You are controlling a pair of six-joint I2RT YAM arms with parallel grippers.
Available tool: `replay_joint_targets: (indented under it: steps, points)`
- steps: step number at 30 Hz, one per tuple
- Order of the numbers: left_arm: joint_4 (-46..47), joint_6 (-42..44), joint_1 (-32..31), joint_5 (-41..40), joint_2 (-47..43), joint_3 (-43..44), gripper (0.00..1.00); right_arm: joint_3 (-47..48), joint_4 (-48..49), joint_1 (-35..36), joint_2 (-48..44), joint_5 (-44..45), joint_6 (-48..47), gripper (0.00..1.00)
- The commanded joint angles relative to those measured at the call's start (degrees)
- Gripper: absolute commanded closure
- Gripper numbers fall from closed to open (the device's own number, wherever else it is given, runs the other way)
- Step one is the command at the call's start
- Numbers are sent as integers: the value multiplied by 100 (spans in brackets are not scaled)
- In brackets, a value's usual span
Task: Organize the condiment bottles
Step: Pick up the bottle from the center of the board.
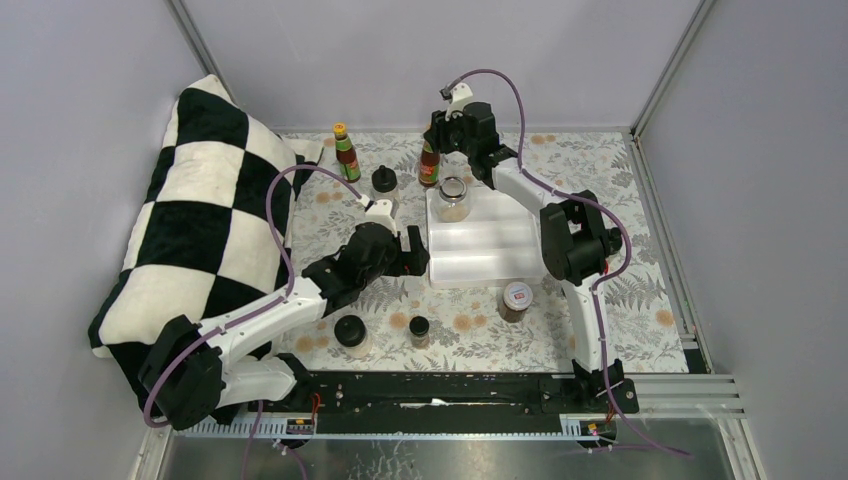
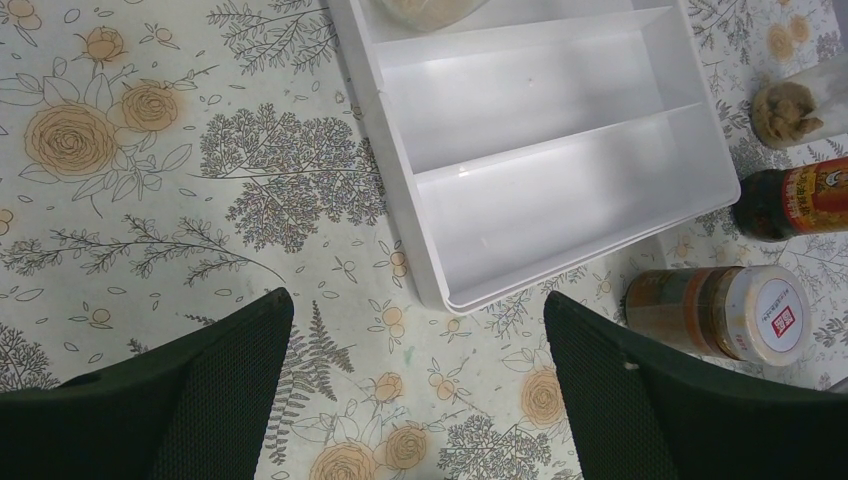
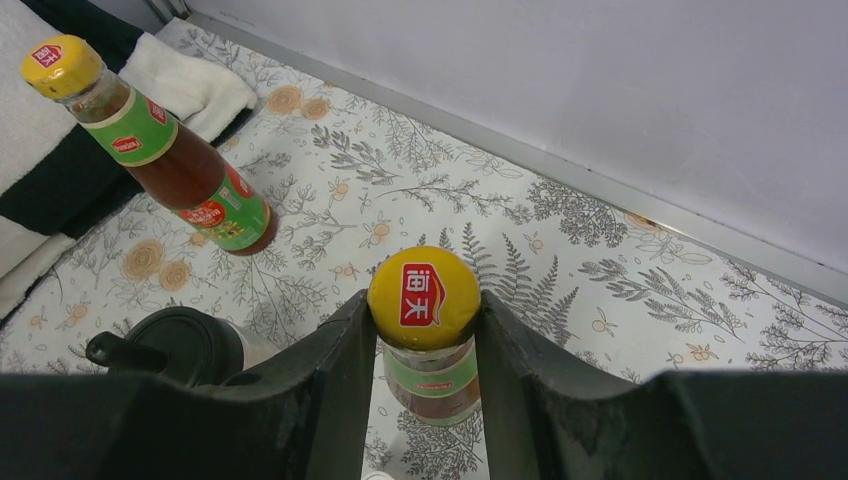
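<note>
While the right gripper [image 3: 424, 335] reaches toward the far edge of the table [image 1: 640, 300], its fingers [image 3: 340, 350] press on both sides of a sauce bottle [image 3: 424, 300] just under its yellow cap, clamping it. That bottle is upright just beyond the far left corner of the tray [image 1: 480, 262], near the middle of the far edge. I cannot tell whether its base touches the cloth [image 1: 600, 160].

A second bottle [image 1: 346, 152] of the same kind stands to its left, apart from it and also near the far edge. Between the two, slightly nearer, stands a black-lid jar [image 1: 385, 181]. A clear jar [image 1: 452, 198] with brownish contents sits in the tray's far compartment.

The left gripper [image 1: 418, 252] hovers at the tray's left side, about mid-table, jaws spread wide and holding nothing.

Toward the near edge stand a wide jar [image 1: 351, 333] with a black lid and, just right of it, a small jar [image 1: 419, 329] with a dark lid. A white-lid jar [image 1: 516, 298] with a red label stands just beside the tray's near side.

In the left wrist view two more containers show by the tray's right side: a dark jar [image 2: 785, 200] with an orange label and a pale jar [image 2: 795, 105] holding a brown lump.

A checkered pillow [image 1: 200, 220] lies along the left edge.
</note>
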Motion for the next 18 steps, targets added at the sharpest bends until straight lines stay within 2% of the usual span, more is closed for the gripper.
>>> replay_joint_targets:
  steps: [1,18]
  points:
    - [346,-3,35,46,7,-86,1,481,325,37,-237,25,-86,57]
    - [332,-38,31,38,-90,-166,1,906,155,100,-403,141,-395,61]
